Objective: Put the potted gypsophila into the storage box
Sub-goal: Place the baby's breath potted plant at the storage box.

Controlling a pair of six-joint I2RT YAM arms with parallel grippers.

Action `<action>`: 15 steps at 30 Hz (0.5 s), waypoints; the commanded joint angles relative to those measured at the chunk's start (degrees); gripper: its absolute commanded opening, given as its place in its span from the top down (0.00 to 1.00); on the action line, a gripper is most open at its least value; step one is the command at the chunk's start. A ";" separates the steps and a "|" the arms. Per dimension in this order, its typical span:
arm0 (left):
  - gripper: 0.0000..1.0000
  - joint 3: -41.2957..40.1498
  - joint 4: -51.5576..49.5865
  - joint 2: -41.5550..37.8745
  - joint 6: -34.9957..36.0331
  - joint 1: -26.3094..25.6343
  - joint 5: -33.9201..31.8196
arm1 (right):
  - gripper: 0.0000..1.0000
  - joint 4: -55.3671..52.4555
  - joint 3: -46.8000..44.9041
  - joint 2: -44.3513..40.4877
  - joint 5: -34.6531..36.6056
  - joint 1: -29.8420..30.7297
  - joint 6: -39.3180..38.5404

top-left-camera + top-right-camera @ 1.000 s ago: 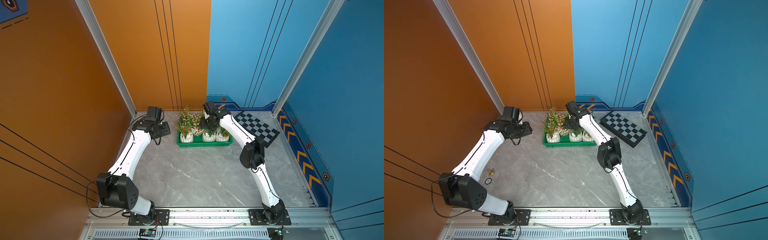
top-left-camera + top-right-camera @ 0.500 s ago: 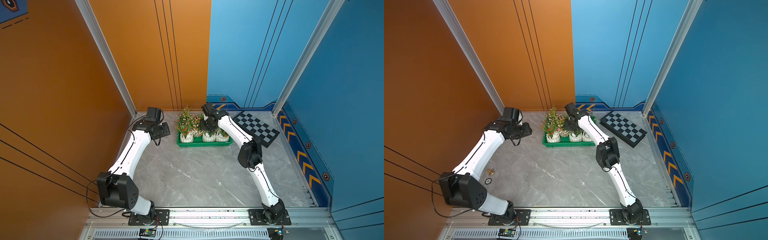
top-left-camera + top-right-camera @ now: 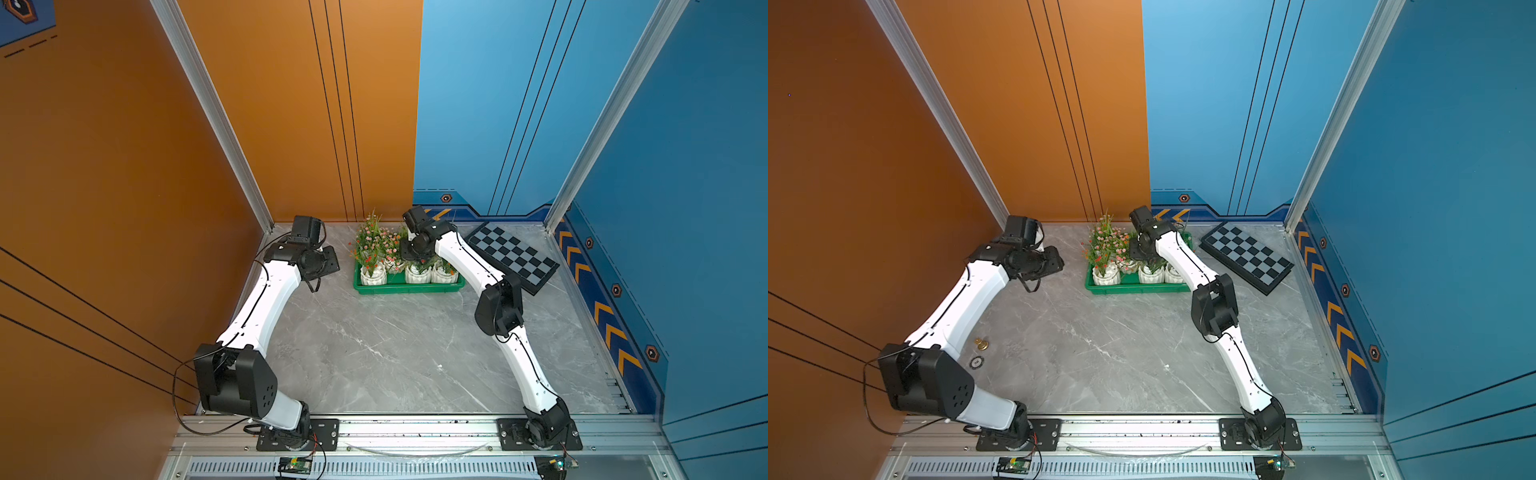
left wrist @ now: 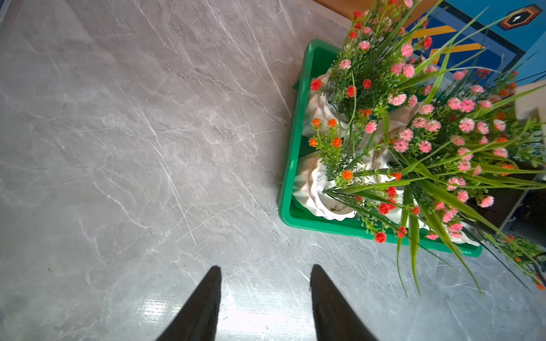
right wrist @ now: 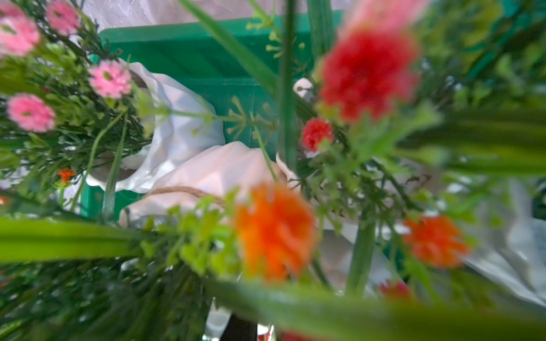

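Left jaws apart, empty; right jaws shut amid gypsophila [image 3: 376, 245].

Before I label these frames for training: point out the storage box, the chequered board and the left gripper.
storage box [image 3: 409, 288]: in a top view, on its near green wall.
chequered board [image 3: 513, 257]: in a top view, middle of its squared face.
left gripper [image 4: 266, 267]: left wrist view, midway between its fingertips.

white-potted gypsophila [image 3: 388, 259] upright in green storage box [image 3: 409, 287]
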 commanded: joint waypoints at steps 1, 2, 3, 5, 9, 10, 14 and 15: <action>0.49 -0.81 -0.22 0.97 0.95 0.61 1.34 | 0.92 4.49 1.79 1.06 1.10 0.09 1.76; 0.49 -0.81 -0.20 1.02 0.95 0.61 1.45 | 0.92 4.57 1.74 1.12 1.33 0.04 1.84; 0.49 -0.87 -0.22 1.10 0.87 0.61 1.61 | 0.92 4.73 1.79 1.25 1.57 0.09 1.96; 0.49 -0.90 -0.18 1.25 0.87 0.61 1.72 | 0.91 5.06 1.74 1.40 1.50 0.05 2.28; 0.49 -0.82 -0.22 1.52 0.78 0.61 1.97 | 0.90 5.55 1.74 1.72 1.02 0.09 2.69; 0.49 -0.82 -0.23 1.54 0.79 0.61 2.04 | 0.89 5.68 1.74 1.85 1.05 0.02 2.77; 0.49 -0.90 -0.24 1.66 0.69 0.61 2.22 | 0.88 6.07 1.75 2.20 0.85 0.09 2.95; 0.49 -0.90 -0.22 1.81 0.61 0.61 2.23 | 0.88 6.15 1.75 2.29 0.76 0.02 3.03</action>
